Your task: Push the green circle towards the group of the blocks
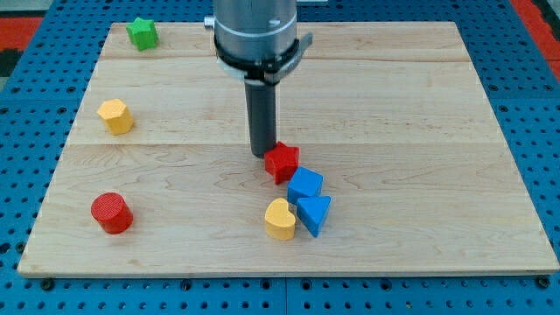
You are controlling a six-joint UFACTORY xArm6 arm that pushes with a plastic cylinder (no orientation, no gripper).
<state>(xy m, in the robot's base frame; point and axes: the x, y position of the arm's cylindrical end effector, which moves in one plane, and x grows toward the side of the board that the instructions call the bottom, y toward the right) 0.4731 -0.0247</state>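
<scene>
No green circle shows in the camera view; the arm may hide it. The only green block is a green star (141,33) at the board's top left corner. My tip (262,155) rests near the board's middle, touching the upper left side of an angular red block (282,162). That red block heads a tight group with a blue block (305,185), a blue triangle (314,213) and a yellow heart (280,219) just below and to the right of it.
A yellow hexagon (115,115) lies at the left. A red circle (111,213) lies at the lower left. The wooden board (420,131) sits on a blue perforated table. The arm's grey body (255,31) covers part of the board's top middle.
</scene>
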